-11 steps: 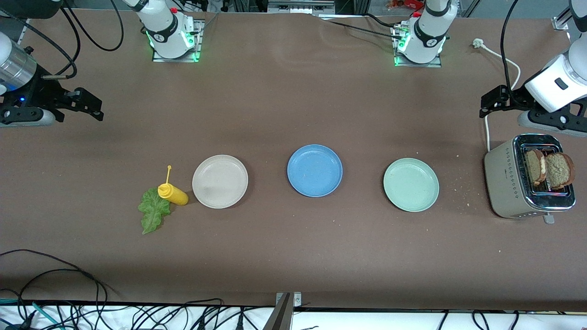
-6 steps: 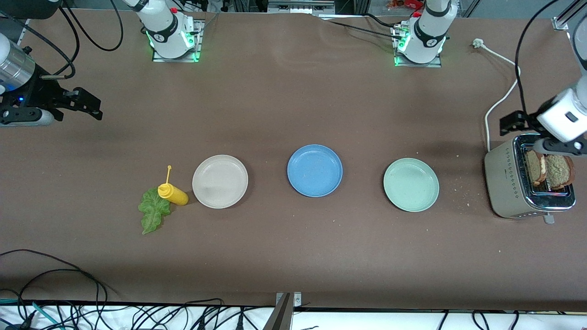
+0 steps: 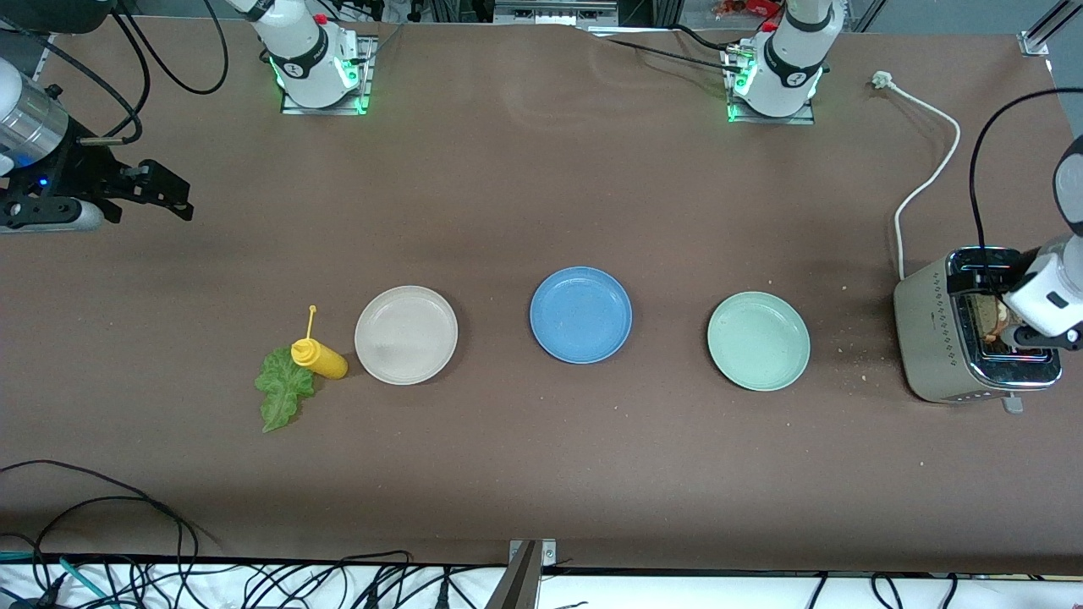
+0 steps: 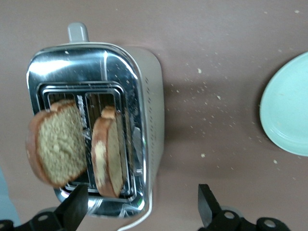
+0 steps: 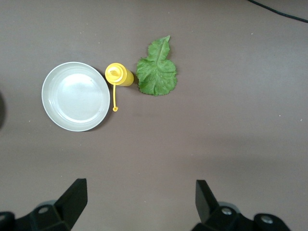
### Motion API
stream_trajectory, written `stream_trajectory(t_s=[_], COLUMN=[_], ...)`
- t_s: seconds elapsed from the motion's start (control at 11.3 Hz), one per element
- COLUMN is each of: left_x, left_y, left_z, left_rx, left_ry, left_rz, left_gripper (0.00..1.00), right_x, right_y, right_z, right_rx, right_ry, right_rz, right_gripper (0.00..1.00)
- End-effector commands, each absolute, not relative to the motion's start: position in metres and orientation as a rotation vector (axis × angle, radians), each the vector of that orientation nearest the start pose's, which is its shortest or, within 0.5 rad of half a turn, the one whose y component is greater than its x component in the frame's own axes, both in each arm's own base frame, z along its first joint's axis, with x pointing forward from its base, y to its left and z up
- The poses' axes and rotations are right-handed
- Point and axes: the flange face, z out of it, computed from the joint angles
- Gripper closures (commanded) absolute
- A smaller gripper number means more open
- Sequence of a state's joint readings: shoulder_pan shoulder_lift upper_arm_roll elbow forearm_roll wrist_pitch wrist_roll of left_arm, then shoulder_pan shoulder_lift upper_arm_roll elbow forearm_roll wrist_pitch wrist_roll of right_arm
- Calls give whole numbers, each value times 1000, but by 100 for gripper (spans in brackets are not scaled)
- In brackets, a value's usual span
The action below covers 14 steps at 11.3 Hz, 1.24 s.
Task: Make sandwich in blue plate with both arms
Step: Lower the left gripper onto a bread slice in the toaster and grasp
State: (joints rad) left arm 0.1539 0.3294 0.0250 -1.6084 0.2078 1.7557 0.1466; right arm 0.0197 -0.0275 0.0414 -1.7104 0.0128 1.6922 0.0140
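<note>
The blue plate (image 3: 580, 315) lies empty at the table's middle. Two brown bread slices (image 4: 57, 144) (image 4: 109, 151) stand in the slots of a toaster (image 3: 939, 338) (image 4: 149, 96) at the left arm's end. My left gripper (image 4: 142, 195) hangs open and empty over the toaster's edge, touching neither slice; in the front view its wrist (image 3: 1049, 296) hides most of the bread. A green lettuce leaf (image 3: 283, 389) (image 5: 157, 72) lies flat at the right arm's end. My right gripper (image 3: 169, 196) (image 5: 139, 190) waits open and empty, high over bare table.
A beige plate (image 3: 406, 335) (image 5: 76, 96) and a pale green plate (image 3: 758, 341) (image 4: 288, 106) flank the blue one. A yellow mustard bottle (image 3: 319, 358) (image 5: 119, 75) lies between lettuce and beige plate. The toaster's white cord (image 3: 926, 169) runs toward the left arm's base. Crumbs lie by the toaster.
My left arm has swung from beside the toaster to over it, now covering the bread in the front view. The right arm has barely moved.
</note>
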Motion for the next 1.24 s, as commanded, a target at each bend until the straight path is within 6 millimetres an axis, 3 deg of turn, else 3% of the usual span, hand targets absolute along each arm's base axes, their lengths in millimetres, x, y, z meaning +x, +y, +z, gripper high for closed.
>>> stream_trajectory(t_s=[0.0, 0.27, 0.35, 0.44, 0.53, 0.62, 0.89, 1.15], left_x=[633, 629, 628, 627, 626, 624, 623, 613], left_y=[170, 193, 193, 193, 195, 195, 198, 206], left_z=[410, 380, 376, 371, 366, 364, 369, 413], left_rx=[-2930, -2941, -2945, -2945, -2943, -2943, -2943, -2911], left_ry=[114, 69, 66, 65, 64, 66, 109, 157], left_rz=[312, 374, 384, 400, 423, 439, 446, 439], left_gripper=[0, 0, 15, 42, 77, 100, 100, 100], right_x=[549, 549, 549, 549, 550, 550, 551, 552], right_y=[37, 36, 37, 36, 36, 35, 34, 27], right_z=[594, 593, 593, 594, 592, 592, 591, 587], right_rx=[-3110, -3110, -3110, -3110, -3110, -3110, -3111, -3118], right_ry=[-74, -74, -76, -72, -71, -69, -67, -58], right_rz=[-20, -17, -13, -17, -13, -13, -15, 6], right_gripper=[0, 0, 0, 0, 0, 0, 0, 0])
